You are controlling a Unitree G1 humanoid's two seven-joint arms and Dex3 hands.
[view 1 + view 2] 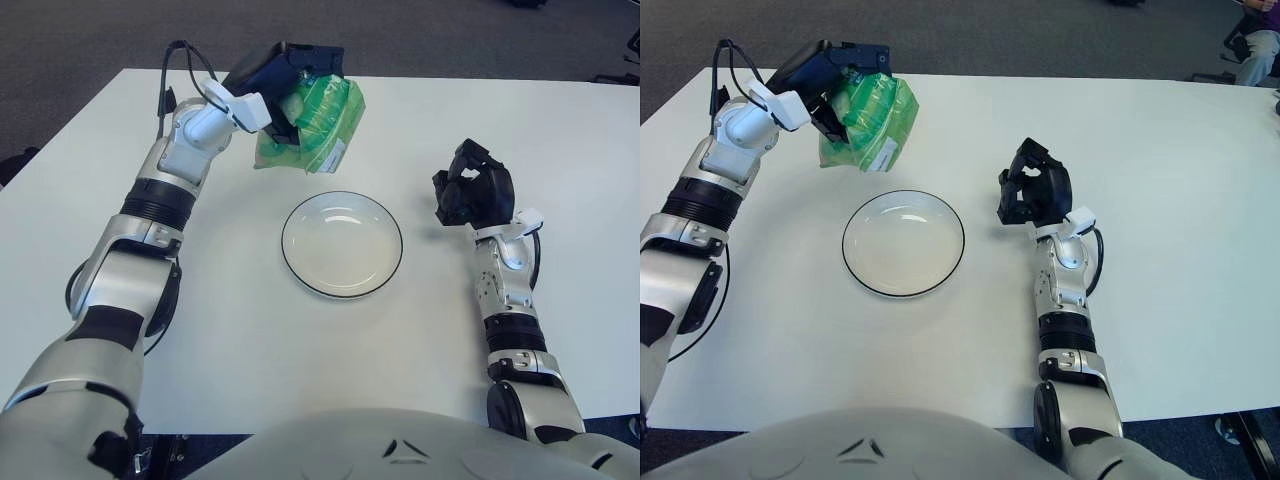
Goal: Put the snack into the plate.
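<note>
A green snack bag (pixel 318 125) hangs in the air, gripped by my left hand (pixel 283 85), whose dark fingers are closed over the bag's top. The bag is lifted off the table, just beyond and left of the far rim of the plate. The white plate with a dark rim (pixel 342 244) sits in the middle of the table and holds nothing. My right hand (pixel 474 190) shows to the right of the plate, raised on its forearm with its fingers curled and nothing in them.
The white table (pixel 500 120) stretches around the plate on all sides. A black cable (pixel 172 60) loops by my left forearm. Dark carpet lies beyond the table's far edge.
</note>
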